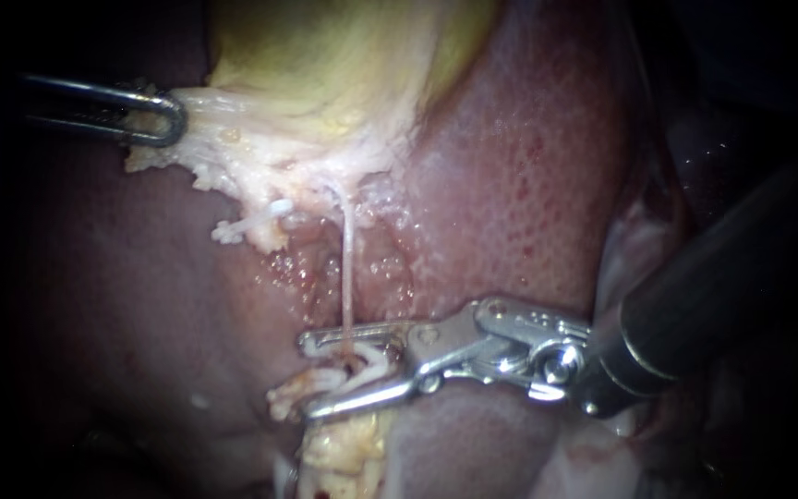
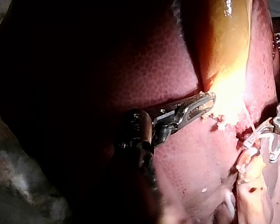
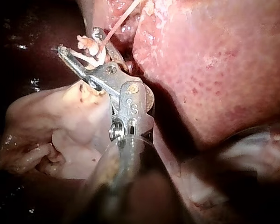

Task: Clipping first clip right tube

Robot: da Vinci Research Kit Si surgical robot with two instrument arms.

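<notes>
On the endoscope view my right instrument (image 1: 311,374), a dark shaft ending in two bright steel jaws, comes in from the right. Its jaws stand parted around the right tube (image 1: 347,268), a thin pale pink strand hanging from the whitish fat under the yellow-green gallbladder (image 1: 344,55). The jaws carry a white curved clip (image 1: 367,362), touching it from both sides, and the tube's lower end runs down into that clip. My left instrument (image 1: 175,118), slim steel jaws at the upper left, is clamped on the pale fatty tissue (image 1: 223,139) at the gallbladder's edge.

The right wrist view adds what the endoscope hides. There the clip (image 3: 91,58) curls just inside the jaw tips, and a smooth pale pink lump of tissue (image 3: 51,126) lies against the side of the jaws and shaft. The left wrist view shows the left jaws (image 2: 206,100) biting the fat, with the speckled red-brown liver (image 2: 177,163) beneath them. My other instrument is ahead of them, well apart.

Room is tight around the clip. On the endoscope view the liver's swollen surface sits close above the upper jaw, and a ragged yellowish stump of tissue (image 1: 348,448) touches the lower jaw from below. A short white strand (image 1: 251,222) lies left of the tube, apart from the jaws. Between my two instruments there are only the whitish fat, the short white strand, the tube and open liver surface.
</notes>
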